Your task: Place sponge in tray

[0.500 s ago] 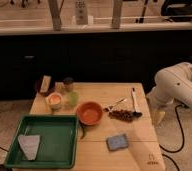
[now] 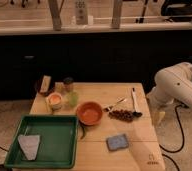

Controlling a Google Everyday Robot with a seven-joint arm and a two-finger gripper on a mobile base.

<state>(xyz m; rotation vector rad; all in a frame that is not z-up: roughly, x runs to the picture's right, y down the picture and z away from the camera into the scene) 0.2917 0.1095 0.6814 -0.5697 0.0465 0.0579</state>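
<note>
A blue-grey sponge [image 2: 117, 142] lies flat on the wooden table [image 2: 104, 90], near its front edge and right of centre. The green tray [image 2: 64, 125] sits at the table's front left, with a pale folded cloth [image 2: 28, 146] in it. My white arm [image 2: 178, 86] hangs beside the table's right edge. The gripper [image 2: 159, 118] points down off the table's right side, well to the right of the sponge and higher in the picture. It holds nothing that I can see.
An orange bowl [image 2: 90, 113] stands between tray and sponge. Behind the tray are a green cup [image 2: 72, 99], a small cup [image 2: 54, 101], a brown bottle [image 2: 68, 82] and a dark dish [image 2: 44, 86]. A dark cluster [image 2: 123, 115], a spoon [image 2: 116, 104] and a white utensil [image 2: 134, 97] lie behind the sponge.
</note>
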